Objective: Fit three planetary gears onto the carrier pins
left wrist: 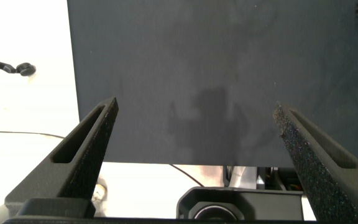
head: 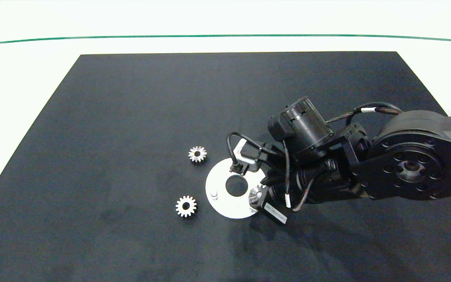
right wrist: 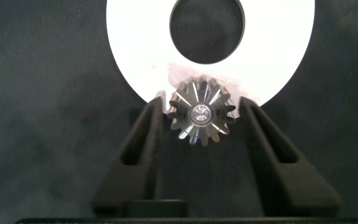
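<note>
Black mat [head: 131,117] on white table [head: 22,78], green line [head: 210,36] along far edge

Right gripper [right wrist: 199,118] seemingly parted; left gripper [left wrist: 194,134] agape

gears [head: 197,154]: shiny metal | disc [head: 218,184]: smooth matt white | mat [head: 131,117]: matt dark cloth

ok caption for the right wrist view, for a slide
Right gripper with a planetary gear between its fingers at the rim of the white carrier disc.
</note>
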Robot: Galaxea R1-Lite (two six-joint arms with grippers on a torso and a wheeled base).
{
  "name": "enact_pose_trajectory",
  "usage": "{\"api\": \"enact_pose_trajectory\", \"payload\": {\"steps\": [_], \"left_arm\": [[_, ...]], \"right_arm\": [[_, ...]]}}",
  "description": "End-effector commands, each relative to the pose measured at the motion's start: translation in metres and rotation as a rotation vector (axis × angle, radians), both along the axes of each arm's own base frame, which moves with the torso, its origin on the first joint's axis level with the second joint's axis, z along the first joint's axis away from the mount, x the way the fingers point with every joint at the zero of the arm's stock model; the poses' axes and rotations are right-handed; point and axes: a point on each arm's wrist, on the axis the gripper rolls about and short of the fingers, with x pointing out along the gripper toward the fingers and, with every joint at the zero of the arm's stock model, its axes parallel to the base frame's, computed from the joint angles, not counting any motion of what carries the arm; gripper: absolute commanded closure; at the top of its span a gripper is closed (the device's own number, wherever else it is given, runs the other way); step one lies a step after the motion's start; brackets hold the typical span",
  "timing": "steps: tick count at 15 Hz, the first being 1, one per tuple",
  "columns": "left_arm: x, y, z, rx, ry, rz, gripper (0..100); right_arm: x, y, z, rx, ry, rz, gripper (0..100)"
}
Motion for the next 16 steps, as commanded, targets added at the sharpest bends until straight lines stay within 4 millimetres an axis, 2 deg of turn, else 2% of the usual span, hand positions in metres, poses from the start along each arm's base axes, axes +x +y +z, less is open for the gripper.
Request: {"api": "enact_pose_trajectory", "payload": {"steps": [1,3,5,6,8,12,14,16], "left_arm": [[0.000,0.000,-0.001,0.001,0.007,0.002,0],[0.000,0.000,0.000,0.002,0.004,0.000,0],[0.005,0.000,0.002,0.033,0.002,-0.041,0],[0.005,0.000,0.002,0.033,0.002,-0.041,0],[0.033,-0.002,0.006,0.044,0.036,-0.127,0],[0.067,-0.019,0.006,0.006,0.087,-0.342,0],[0.083,-0.033,0.005,-0.044,0.113,-0.413,0],[0.096,-0.043,0.002,-0.043,0.143,-0.446,0]], "right_arm": [[0.000,0.000,-0.001,-0.005,0.002,0.001,0],[-0.003,-0.002,0.005,0.009,-0.007,0.001,0],[-0.024,-0.027,0.034,0.064,-0.065,-0.015,0],[-0.024,-0.027,0.034,0.064,-0.065,-0.015,0],[-0.049,-0.086,0.062,0.117,-0.145,-0.128,0],[-0.091,-0.164,0.083,0.182,-0.266,-0.323,0],[-0.107,-0.185,0.091,0.208,-0.321,-0.388,0],[-0.117,-0.194,0.094,0.224,-0.350,-0.413,0]]}}
